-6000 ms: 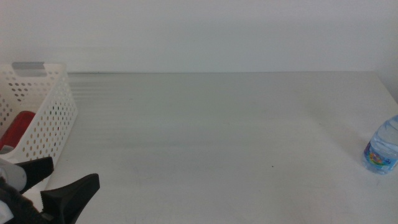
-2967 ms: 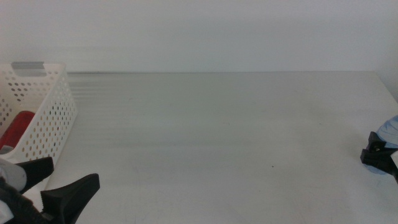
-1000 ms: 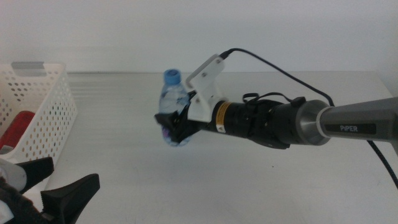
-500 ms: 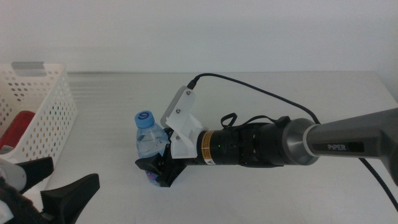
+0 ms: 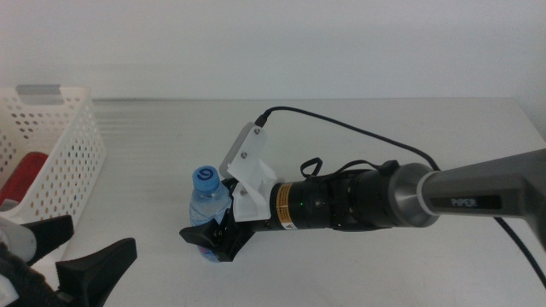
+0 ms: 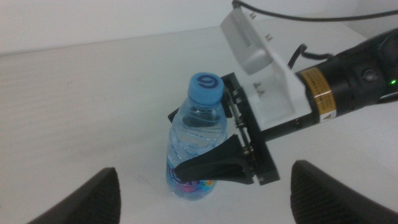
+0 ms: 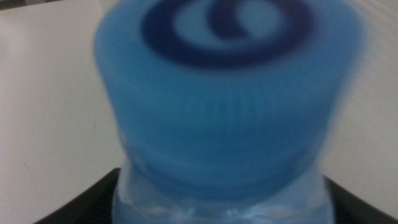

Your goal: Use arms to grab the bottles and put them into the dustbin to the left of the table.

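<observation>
Standing upright on the table (image 5: 358, 128), the small water bottle (image 5: 203, 223) with its blue cap (image 6: 205, 87) sits left of centre, between the dustbin (image 5: 77, 170) and the middle of the tabletop. The right gripper (image 5: 209, 241) has its dark jaws closed around the bottle's lower body, one jaw crossing in front of the label in the left wrist view. The left gripper (image 5: 81, 260) waits near the bottom-left corner with its jaws spread wide and nothing between them, facing the bottle. Something red lies inside the dustbin. This looks like a handover: the bottle should be settled squarely on its base before the right jaws let go. The left gripper should then close around the body below the cap, clear of the right jaws.
</observation>
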Robot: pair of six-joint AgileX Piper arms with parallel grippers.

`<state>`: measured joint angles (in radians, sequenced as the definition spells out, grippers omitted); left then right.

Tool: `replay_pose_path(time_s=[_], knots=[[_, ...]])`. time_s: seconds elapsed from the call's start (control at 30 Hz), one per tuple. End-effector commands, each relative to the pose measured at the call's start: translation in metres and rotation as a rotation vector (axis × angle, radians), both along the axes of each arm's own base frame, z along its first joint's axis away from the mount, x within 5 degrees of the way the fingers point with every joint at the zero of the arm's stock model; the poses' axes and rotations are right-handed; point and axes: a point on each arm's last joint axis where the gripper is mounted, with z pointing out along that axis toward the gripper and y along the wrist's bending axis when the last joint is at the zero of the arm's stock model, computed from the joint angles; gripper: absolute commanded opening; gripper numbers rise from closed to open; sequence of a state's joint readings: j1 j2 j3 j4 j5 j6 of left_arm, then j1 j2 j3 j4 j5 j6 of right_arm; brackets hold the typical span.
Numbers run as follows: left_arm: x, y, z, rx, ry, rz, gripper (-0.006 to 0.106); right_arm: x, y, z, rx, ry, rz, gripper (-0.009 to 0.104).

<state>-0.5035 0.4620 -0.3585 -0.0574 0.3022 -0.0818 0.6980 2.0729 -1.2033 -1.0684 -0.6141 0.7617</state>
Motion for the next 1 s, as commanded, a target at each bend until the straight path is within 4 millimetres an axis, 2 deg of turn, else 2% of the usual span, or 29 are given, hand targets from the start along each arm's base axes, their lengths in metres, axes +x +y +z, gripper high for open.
replay_pose_path(time_s=[0.0,0.17,0.33,0.5,0.73,0.87,0.97], knots=[[0.002,-0.002,0.016,-0.063,-0.08,0.002,0.09,-0.006,0.0,0.047,0.127,-0.056,0.028,0.081],[0.002,-0.002,0.016,-0.063,-0.08,0.002,0.09,-0.02,-0.016,0.068,0.138,-0.065,0.009,0.074],[0.002,-0.002,0.016,-0.063,-0.08,0.002,0.09,-0.047,-0.042,0.096,0.141,-0.076,-0.027,0.069],[0.002,-0.002,0.016,-0.063,-0.08,0.002,0.09,-0.077,-0.072,0.123,0.127,-0.135,-0.061,0.068],[0.002,-0.002,0.016,-0.063,-0.08,0.002,0.09,-0.113,-0.106,0.162,0.191,-0.146,-0.115,0.068],[0.002,-0.002,0.016,-0.063,-0.08,0.002,0.09,-0.131,-0.124,0.173,0.205,-0.163,-0.14,0.068],[0.002,-0.002,0.016,-0.063,-0.08,0.002,0.09,-0.146,-0.14,0.177,0.277,-0.144,-0.192,0.068]])
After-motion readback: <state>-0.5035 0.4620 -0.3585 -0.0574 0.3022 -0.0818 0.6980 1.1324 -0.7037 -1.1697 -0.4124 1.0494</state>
